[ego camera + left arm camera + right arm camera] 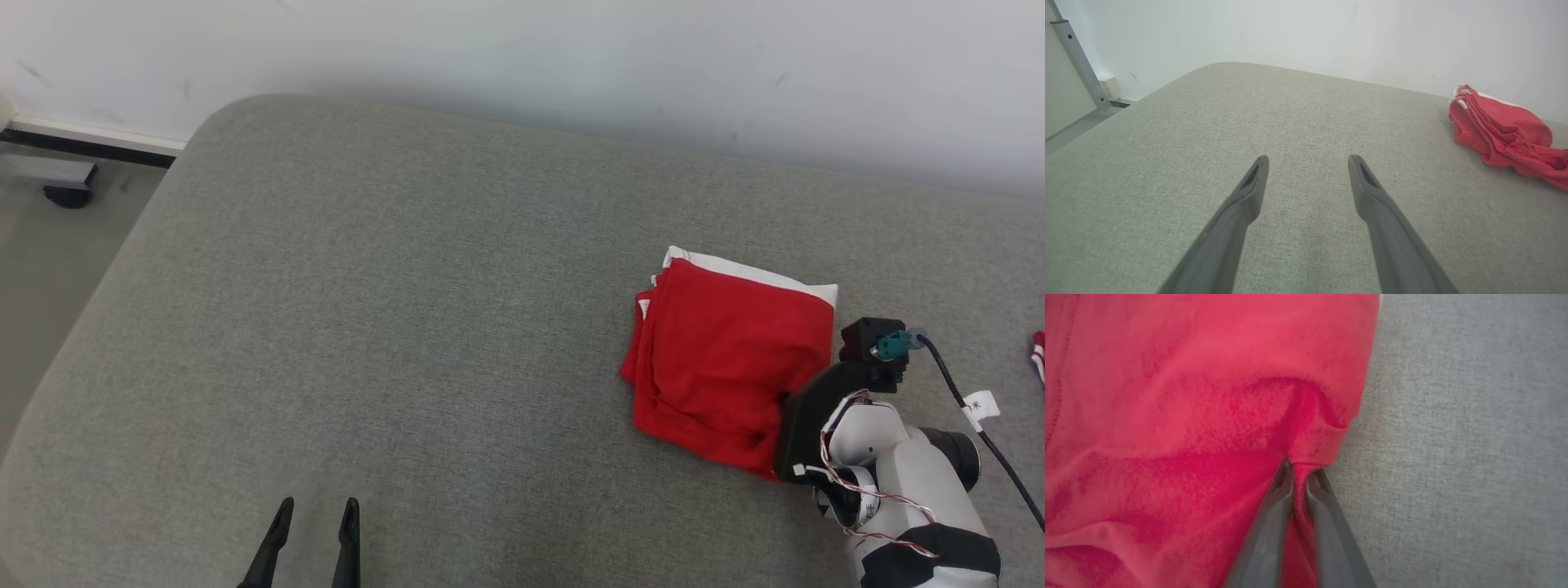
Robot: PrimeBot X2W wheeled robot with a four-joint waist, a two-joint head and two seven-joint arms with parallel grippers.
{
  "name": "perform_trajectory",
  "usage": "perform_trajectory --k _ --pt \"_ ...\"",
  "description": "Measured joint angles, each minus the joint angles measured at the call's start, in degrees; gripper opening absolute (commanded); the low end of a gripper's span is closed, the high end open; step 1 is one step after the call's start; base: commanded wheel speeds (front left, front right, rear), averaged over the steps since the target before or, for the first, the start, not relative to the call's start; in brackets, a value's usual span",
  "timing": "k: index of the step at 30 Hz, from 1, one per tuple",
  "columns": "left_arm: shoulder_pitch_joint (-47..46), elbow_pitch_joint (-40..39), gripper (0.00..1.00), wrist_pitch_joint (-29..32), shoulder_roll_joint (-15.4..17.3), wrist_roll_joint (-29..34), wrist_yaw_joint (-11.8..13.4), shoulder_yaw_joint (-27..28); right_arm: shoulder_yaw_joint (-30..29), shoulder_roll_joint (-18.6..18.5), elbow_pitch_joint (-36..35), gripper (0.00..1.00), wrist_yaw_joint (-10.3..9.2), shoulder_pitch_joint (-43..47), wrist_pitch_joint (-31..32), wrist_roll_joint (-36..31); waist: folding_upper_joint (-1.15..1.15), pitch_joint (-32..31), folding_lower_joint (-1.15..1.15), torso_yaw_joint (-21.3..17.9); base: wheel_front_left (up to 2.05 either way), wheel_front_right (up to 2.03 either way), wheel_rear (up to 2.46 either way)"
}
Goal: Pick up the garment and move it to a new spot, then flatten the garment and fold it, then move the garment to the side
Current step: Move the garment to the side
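The garment [727,359] is red with white edges and lies folded in a thick stack on the right half of the grey cushion. In the right wrist view my right gripper [1299,471] is shut on a pinched ridge of the garment [1188,416] near its edge, with red cloth bunched between the two fingers. In the head view the fingers are hidden under the wrist at the stack's near right corner. My left gripper [317,510] stands open over bare cushion at the lower left, far from the garment [1502,130]. Nothing lies between the fingers of the left gripper [1308,161].
The grey cushion [367,327] has a rounded far-left corner and drops to the floor on the left. A white wall runs along its far side. A dark caster [67,194] sits on the floor at the far left. A scrap of red and white cloth [1038,355] shows at the right edge.
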Motion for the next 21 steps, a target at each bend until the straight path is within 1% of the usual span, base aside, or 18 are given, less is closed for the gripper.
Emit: perform_trajectory --k 2,5,7,10,11,16,21 --pt "-0.1 -0.3 1.0 0.0 0.0 0.0 0.0 0.1 1.9 -0.5 -0.5 0.0 0.02 0.0 -0.8 -0.7 0.0 -0.1 0.0 -0.9 0.0 0.0 0.0" --pt "-0.5 -1.1 1.0 0.0 0.0 0.0 0.0 0.0 5.5 -2.5 -2.2 0.0 0.03 0.0 -0.9 -1.5 0.0 -0.3 0.0 -2.7 0.0 0.0 0.0" --pt "-1.0 -1.4 1.0 0.0 0.0 -0.3 0.0 -0.4 7.8 -5.0 -3.9 0.0 0.03 -0.1 -0.6 -1.5 0.01 -0.3 0.0 -4.1 0.0 0.0 0.0" --pt "-1.6 -2.0 1.0 0.0 0.0 -0.9 0.0 -1.4 11.1 -9.8 -6.9 0.0 0.02 -0.5 0.8 -1.4 0.0 -0.3 0.0 -6.5 0.0 0.0 0.0" --pt "-1.6 -2.0 1.0 0.0 0.0 -0.9 0.0 -1.4 11.1 -9.8 -6.9 0.0 0.02 -0.5 0.8 -1.4 0.0 -0.3 0.0 -6.5 0.0 0.0 0.0" --pt "-4.0 -2.8 1.0 0.0 0.0 -1.2 0.0 -2.9 14.7 -18.4 -12.4 0.0 0.02 -0.6 4.1 -0.2 0.01 0.5 0.0 -10.7 0.0 0.0 0.0" --pt "-5.9 -2.8 1.0 0.0 0.7 -1.5 0.0 -4.1 17.6 -26.7 -17.6 0.0 0.02 0.1 6.6 2.2 0.0 2.9 0.0 -14.0 0.0 0.0 0.0"
